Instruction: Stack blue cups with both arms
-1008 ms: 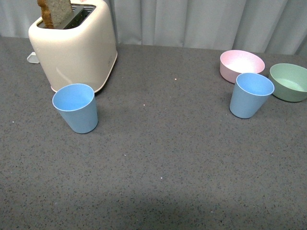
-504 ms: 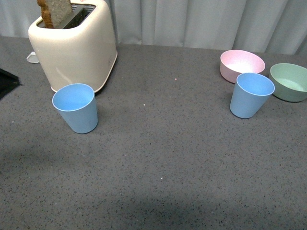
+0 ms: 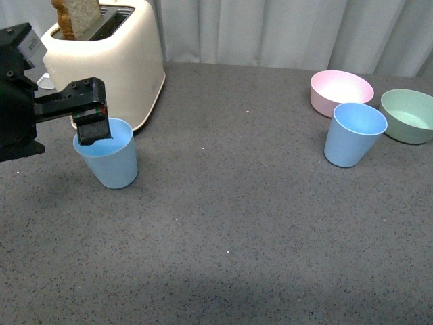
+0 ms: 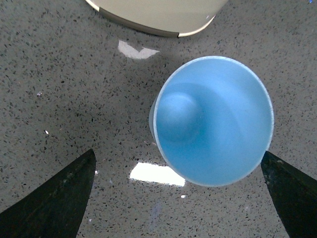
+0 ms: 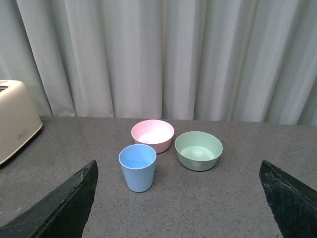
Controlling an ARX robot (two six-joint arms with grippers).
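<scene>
Two light blue cups stand upright on the grey table. The left cup (image 3: 111,161) is in front of the toaster, the right cup (image 3: 353,135) by the bowls. My left gripper (image 3: 91,132) is open and hangs over the left cup's near-left rim. In the left wrist view the left gripper (image 4: 181,196) is empty, and that cup (image 4: 218,124) sits between and just ahead of its black fingers (image 4: 59,198). My right gripper (image 5: 178,203) is open and empty, well back from the right cup (image 5: 137,167). It is out of the front view.
A cream toaster (image 3: 108,64) with a bread slice (image 3: 78,17) stands just behind the left cup. A pink bowl (image 3: 340,91) and a green bowl (image 3: 408,115) sit behind and right of the right cup. Grey curtains hang at the back.
My left arm has come in from the left edge and now hangs over the left cup. The cups and bowls have not moved.
</scene>
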